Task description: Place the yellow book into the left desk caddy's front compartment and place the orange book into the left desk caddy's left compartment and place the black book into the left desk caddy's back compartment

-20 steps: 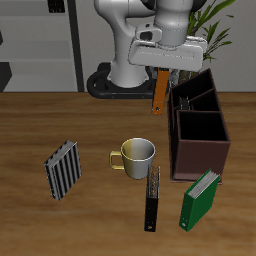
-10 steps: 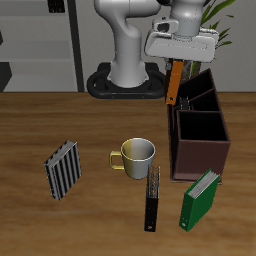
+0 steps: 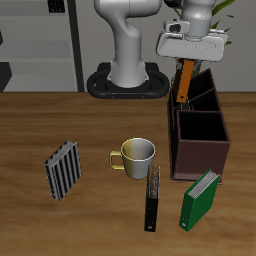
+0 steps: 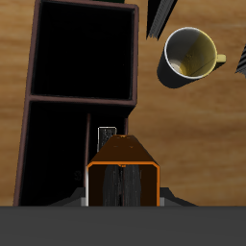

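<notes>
My gripper [image 3: 188, 66] is shut on the orange book [image 3: 185, 84] and holds it upright, tilted a little, in the air over the farther part of the left desk caddy [image 3: 201, 150]. In the wrist view the orange book [image 4: 123, 171] hangs over a narrow compartment of the caddy [image 4: 132, 58], beside the big square one. A small pale object [image 4: 108, 135] shows inside the caddy; I cannot tell what it is. The black book [image 3: 152, 199] stands upright in front of the mug. The yellow book is not clearly in view.
A cream mug [image 3: 135, 153] stands beside the caddy, also in the wrist view [image 4: 192, 53]. A green book [image 3: 198, 200] leans near the front edge below the caddy. A dark black-and-white striped book [image 3: 63, 168] lies far off on the other side.
My gripper has carried the orange book sideways and slightly upward, from beside the caddy to above its farther part. Nothing else has moved.
</notes>
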